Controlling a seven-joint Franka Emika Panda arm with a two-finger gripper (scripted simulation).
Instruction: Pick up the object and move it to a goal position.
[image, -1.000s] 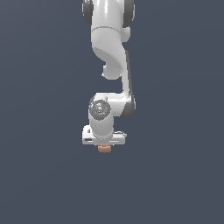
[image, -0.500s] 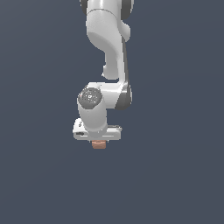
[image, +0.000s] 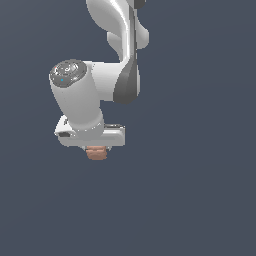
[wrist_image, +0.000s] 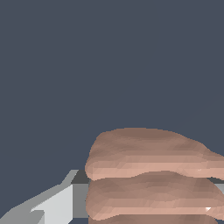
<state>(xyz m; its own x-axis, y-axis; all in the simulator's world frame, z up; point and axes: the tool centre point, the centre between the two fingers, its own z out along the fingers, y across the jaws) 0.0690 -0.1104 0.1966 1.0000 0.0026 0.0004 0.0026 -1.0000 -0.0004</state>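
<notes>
The gripper (image: 96, 151) is closed on the ridged reddish-brown block (image: 96, 153), which pokes out just below the white hand and fills the wrist view beside one grey finger (wrist_image: 57, 203). The block looks small, light and stiff — its layered ridges should give the pads purchase, so a hold across its flat sides seems soundest.

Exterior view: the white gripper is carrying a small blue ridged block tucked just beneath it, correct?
Not quite: the block is reddish-brown, not blue. The exterior view shows it tucked directly beneath the white gripper, and the wrist view confirms the colour and its ridged layers. The rest stands: it is small, much narrower than the gripper.
</notes>
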